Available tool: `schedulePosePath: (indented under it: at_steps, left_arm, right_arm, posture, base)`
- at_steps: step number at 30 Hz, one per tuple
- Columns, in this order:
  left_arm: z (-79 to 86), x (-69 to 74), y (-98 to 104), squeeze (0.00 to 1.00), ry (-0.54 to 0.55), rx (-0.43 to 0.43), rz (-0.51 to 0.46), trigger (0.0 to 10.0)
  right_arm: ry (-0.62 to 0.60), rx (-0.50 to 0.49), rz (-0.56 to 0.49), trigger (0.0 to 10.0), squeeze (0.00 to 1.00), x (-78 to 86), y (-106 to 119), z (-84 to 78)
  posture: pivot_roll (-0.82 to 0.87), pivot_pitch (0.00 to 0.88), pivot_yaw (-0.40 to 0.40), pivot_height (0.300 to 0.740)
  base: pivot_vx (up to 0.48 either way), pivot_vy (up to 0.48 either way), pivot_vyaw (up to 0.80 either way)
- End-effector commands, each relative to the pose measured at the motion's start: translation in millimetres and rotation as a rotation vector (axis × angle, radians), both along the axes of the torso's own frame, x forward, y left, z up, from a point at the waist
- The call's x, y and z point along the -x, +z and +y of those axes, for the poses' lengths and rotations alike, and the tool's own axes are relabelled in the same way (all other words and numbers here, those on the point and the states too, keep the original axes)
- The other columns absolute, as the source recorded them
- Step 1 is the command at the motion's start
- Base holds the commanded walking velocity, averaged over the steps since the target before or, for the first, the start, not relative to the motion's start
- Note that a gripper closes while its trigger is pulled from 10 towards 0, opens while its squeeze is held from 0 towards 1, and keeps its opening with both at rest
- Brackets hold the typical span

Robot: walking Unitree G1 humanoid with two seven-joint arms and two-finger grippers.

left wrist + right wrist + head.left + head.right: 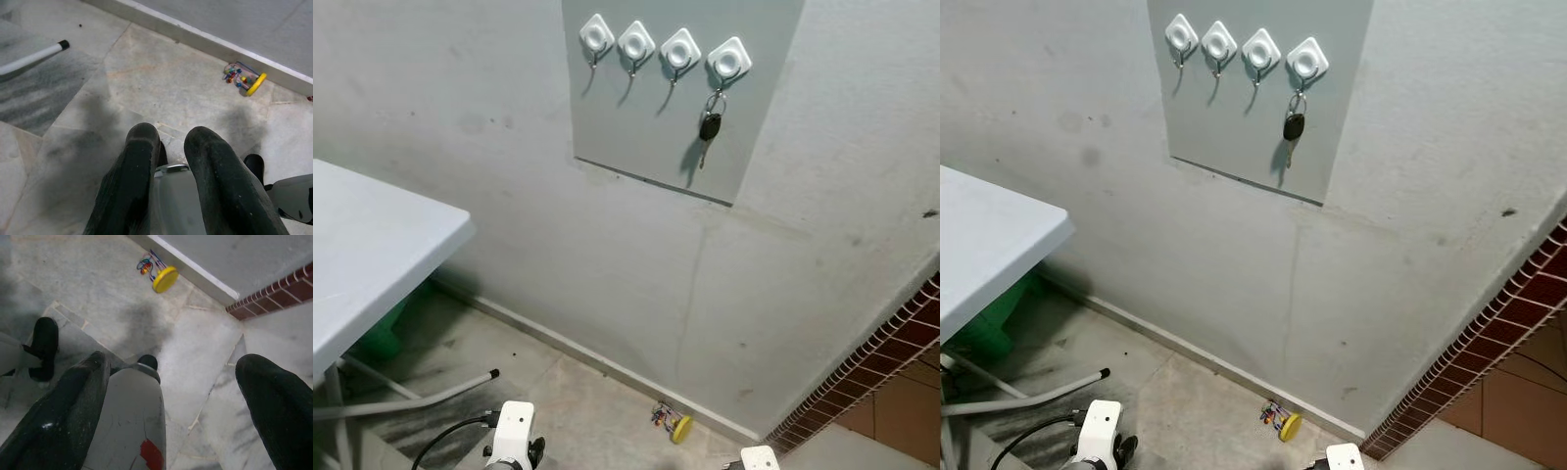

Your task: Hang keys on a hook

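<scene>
Ahead of you the grey wall carries a smoother panel with four white hooks in a row along its top; the keys hang from the rightmost hook, black fob and blade pointing down, lying against the panel, with the other three hooks bare. Your open room is the stretch of marble floor between the wall's baseboard on the far side and your own body on the near side. On your left the white table juts in, its corner edge reaching toward the middle, and one of its tube legs lies low across the floor with a black cap at its end. On your right a red brick edging closes the floor off diagonally. A small yellow toy with coloured beads sits on the floor just beside the baseboard, between table and brick. There is something green tucked under the table; you cannot tell what it is. Your left gripper hangs low over the floor, fingers nearly together and empty. Your right gripper hangs low too, fingers spread wide, grasping nothing.
</scene>
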State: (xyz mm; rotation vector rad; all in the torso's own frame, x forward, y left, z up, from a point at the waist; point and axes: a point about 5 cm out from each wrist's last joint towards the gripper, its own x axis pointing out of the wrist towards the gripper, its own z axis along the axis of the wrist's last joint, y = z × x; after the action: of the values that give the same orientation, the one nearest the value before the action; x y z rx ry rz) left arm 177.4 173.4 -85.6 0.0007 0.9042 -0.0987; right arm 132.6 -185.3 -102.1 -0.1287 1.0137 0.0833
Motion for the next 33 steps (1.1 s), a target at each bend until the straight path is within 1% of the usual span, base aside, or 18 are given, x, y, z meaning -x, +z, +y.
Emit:
schedulePosePath:
  at_steps: [1,13,23,33]
  left_arm:
    - [2.6,0.4,-0.2,0.00,-0.009,-0.007,0.012,10.0]
    - [2.7,-2.6,1.0,0.00,0.010,0.002,0.007,10.0]
    - [2.2,0.6,-0.5,0.00,0.000,-0.006,0.013,10.0]
    - [2.6,3.8,-2.1,0.00,0.014,-0.006,0.025,10.0]
  right_arm:
    - [0.017,0.015,0.029,10.0,0.00,7.1,-2.5,-1.1]
    - [0.040,0.027,0.032,10.0,0.00,6.4,-2.1,-3.2]
    - [0.061,0.030,0.031,10.0,0.00,5.1,-1.6,-3.4]
    - [0.071,0.030,0.031,10.0,0.00,4.5,-1.4,-3.4]
  posture:
    - [-0.11,0.000,0.002,0.740]
    - [-0.10,0.000,-0.009,0.740]
    - [-0.10,0.000,-0.015,0.740]
    - [-0.09,0.000,-0.020,0.740]
  base:
    - [0.000,0.000,0.80]
    - [0.000,0.000,0.80]
    - [0.000,0.000,0.80]
    - [0.000,0.000,0.80]
